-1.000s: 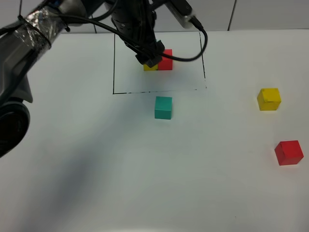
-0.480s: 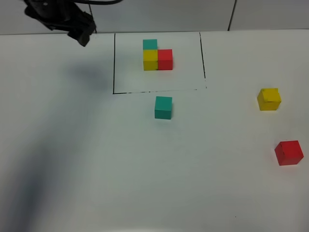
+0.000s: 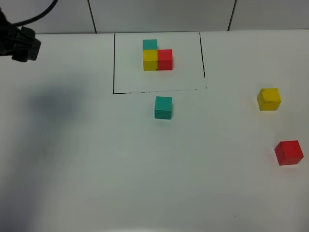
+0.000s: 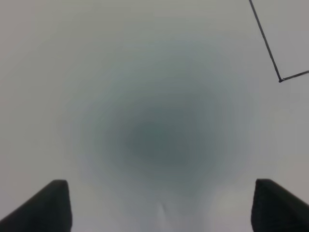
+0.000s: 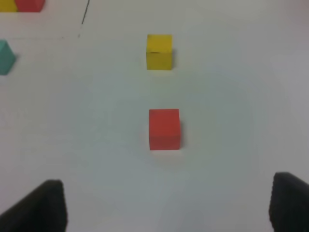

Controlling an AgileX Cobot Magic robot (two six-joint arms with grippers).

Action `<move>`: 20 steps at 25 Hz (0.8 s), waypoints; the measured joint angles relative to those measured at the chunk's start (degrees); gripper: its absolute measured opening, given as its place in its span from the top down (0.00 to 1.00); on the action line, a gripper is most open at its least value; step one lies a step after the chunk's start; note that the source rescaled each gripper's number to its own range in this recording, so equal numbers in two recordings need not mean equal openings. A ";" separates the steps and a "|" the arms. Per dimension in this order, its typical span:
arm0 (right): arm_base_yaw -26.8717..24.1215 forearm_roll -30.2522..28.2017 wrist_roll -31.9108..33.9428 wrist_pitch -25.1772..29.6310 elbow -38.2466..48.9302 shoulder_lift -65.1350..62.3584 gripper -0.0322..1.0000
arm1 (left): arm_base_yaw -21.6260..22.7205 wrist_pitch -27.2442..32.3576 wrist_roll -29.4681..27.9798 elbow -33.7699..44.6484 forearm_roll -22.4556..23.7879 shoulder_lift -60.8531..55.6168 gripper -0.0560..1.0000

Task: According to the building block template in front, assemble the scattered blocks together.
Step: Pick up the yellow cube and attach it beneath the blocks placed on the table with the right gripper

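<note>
**Scattered blocks (image 3: 163,107) all loose as the left arm (image 3: 21,42) clears the building block template (image 3: 153,59)**

A second ago the left arm hung over the template and hid its teal cube. Now it has swung to the counter's (image 3: 96,174) far left edge, and the joined teal, yellow and red L shows whole inside the drawn rectangle (image 3: 114,63). Its jaws are wide apart and empty over bare counter.

None of the loose cubes has moved. The teal block lies just in front of the rectangle. The yellow block (image 3: 269,99) and red block (image 3: 288,152) sit well apart from it, out to the right. So assembly has probably not begun.

The right wrist view shows the right jaws apart with nothing between them, and the red block straight ahead with the yellow one beyond. Nothing stands between the blocks, and the only gap to close is the wide spread of the cubes.
</note>
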 joint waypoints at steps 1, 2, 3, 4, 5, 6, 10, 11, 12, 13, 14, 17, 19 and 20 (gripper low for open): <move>0.00 0.00 0.00 0.00 0.00 0.00 0.27 | 0.00 -0.97 -0.71 2.44 0.00 -3.23 0.01; 0.00 0.00 0.00 0.00 0.00 0.00 0.27 | -0.06 -1.63 -1.42 5.14 0.00 -6.47 0.01; 0.00 0.00 0.00 0.00 0.00 0.00 0.27 | -0.11 -1.95 -2.41 7.49 0.00 -9.60 0.01; 0.00 0.00 0.00 0.00 0.00 0.00 0.27 | -0.18 -2.18 -3.47 9.59 0.18 -12.16 0.01; 0.00 0.00 0.00 0.00 0.00 0.00 0.27 | -0.18 -2.24 -4.50 11.19 0.64 -15.08 0.01; 0.00 0.00 0.00 0.00 0.00 0.00 0.27 | -0.18 -2.30 -5.71 12.92 1.09 -17.91 0.01; 0.00 0.00 0.00 0.00 0.00 0.00 0.27 | -0.39 -2.47 -9.96 18.53 3.29 -28.14 0.01; 0.00 0.00 0.00 0.00 0.00 0.00 0.27 | -0.39 -2.53 -10.80 19.85 3.63 -30.31 0.01; 0.00 0.00 0.00 0.00 0.00 0.00 0.27 | -0.46 -2.52 -11.61 20.96 3.93 -32.93 0.01; 0.00 0.00 0.00 0.00 0.00 0.00 0.27 | -0.46 -2.52 -12.07 22.24 4.13 -35.42 0.01; 0.00 0.00 0.00 0.00 0.00 0.00 0.27 | -0.46 -2.52 -12.49 23.43 4.26 -37.79 0.01; 0.00 0.00 0.00 0.00 0.00 0.00 0.27 | -0.46 -2.52 -12.97 27.04 4.33 -44.13 0.01; 0.00 0.00 0.00 0.00 0.00 0.00 0.27 | -0.46 -2.88 -13.09 29.29 4.33 -47.80 0.01; 0.00 0.00 0.00 0.00 0.00 0.00 0.27 | -0.46 -3.07 -13.14 30.48 4.33 -49.65 0.01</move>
